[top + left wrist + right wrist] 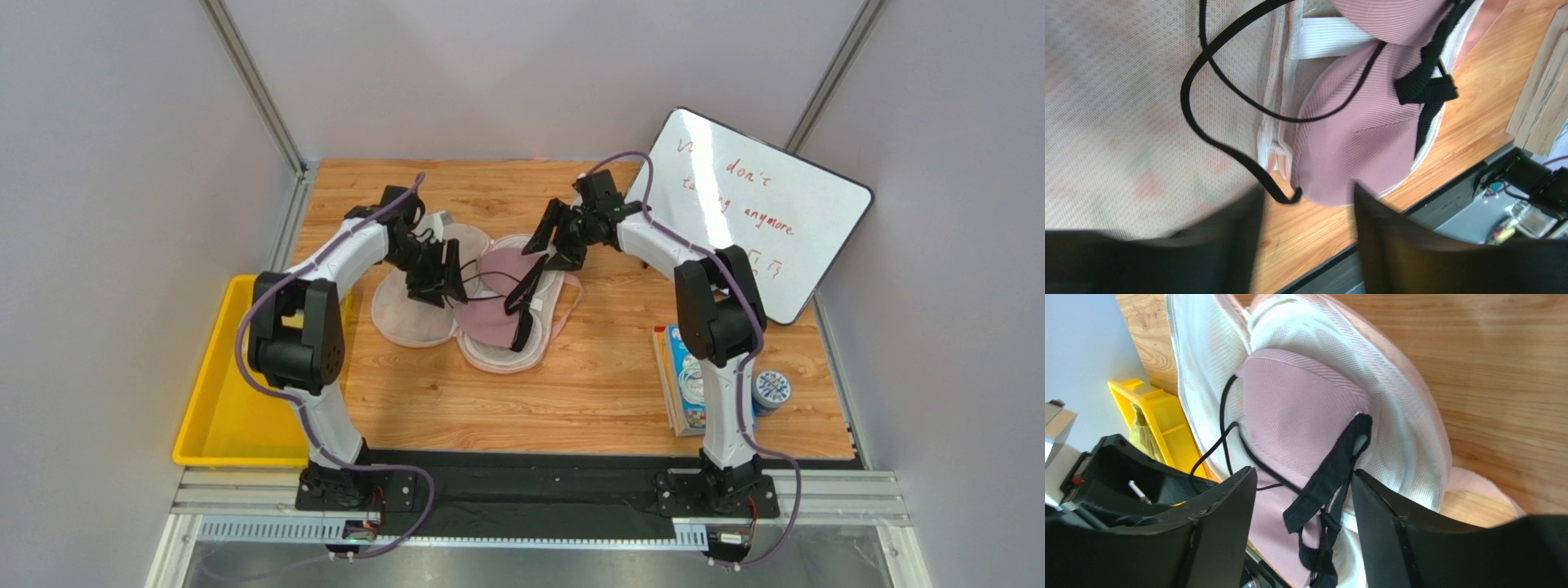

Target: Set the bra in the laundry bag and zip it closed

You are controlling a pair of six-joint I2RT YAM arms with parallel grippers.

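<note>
The laundry bag (411, 312) lies open on the table, its mesh halves side by side. The dusty-pink bra (497, 306) lies in the right half, with black straps trailing over the left half. My left gripper (444, 284) is open over the bag's middle. In the left wrist view it (1308, 193) hovers over the bag beside the bra cup (1364, 141) and a strap loop (1229, 153), holding nothing. My right gripper (530, 300) is open above the bra. In the right wrist view its jaws (1303, 473) stand either side of the black band (1327, 484) without pinching it.
A yellow bin (227, 404) hangs off the table's left edge and also shows in the right wrist view (1161, 416). A whiteboard (761, 208) leans at the back right. A stack of books (682, 380) and a tape roll (772, 390) sit at the right front.
</note>
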